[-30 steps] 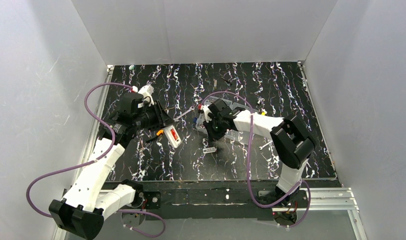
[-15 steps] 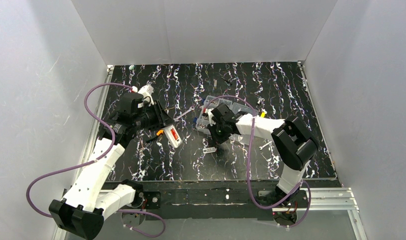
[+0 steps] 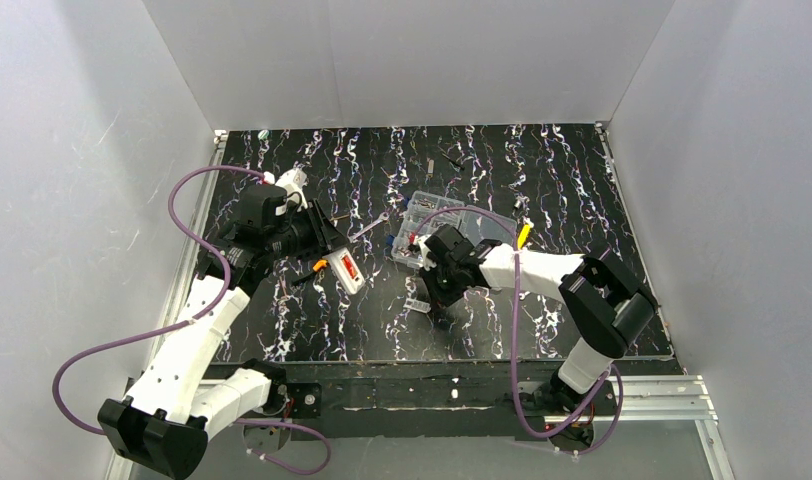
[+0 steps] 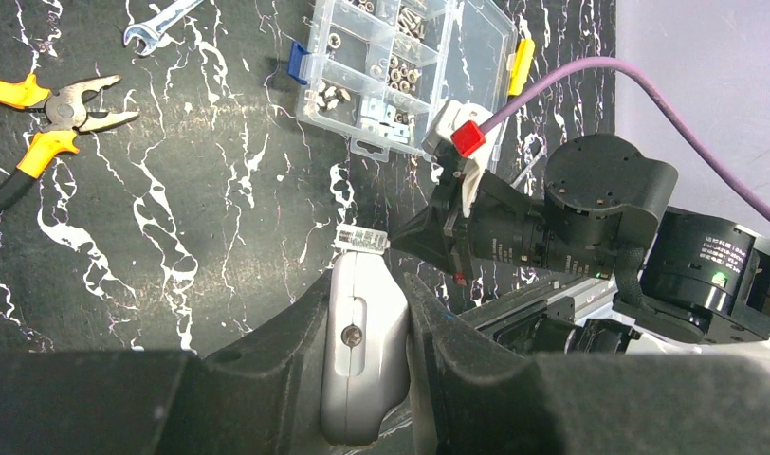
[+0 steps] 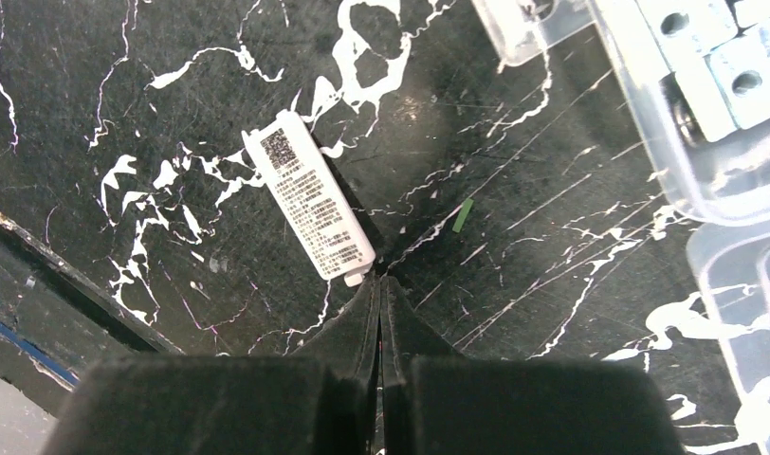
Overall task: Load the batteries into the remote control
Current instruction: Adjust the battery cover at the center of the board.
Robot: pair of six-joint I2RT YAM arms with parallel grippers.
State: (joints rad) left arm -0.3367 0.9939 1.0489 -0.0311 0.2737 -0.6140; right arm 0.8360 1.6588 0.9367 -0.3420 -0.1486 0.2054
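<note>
Left tool (image 4: 365, 284): clamped on the remote (image 4: 362, 365), held left of the desk's (image 3: 542, 190) middle. Right tool (image 5: 382, 284): shut, gripping nothing, tips low by one end of a white cover (image 5: 310, 209) lying flat near the middle. Beyond that, a clear box (image 4: 400, 66) of small parts. Left of the box, a wrench (image 4: 158, 21) and orange-handled pliers (image 4: 59, 109).
</note>
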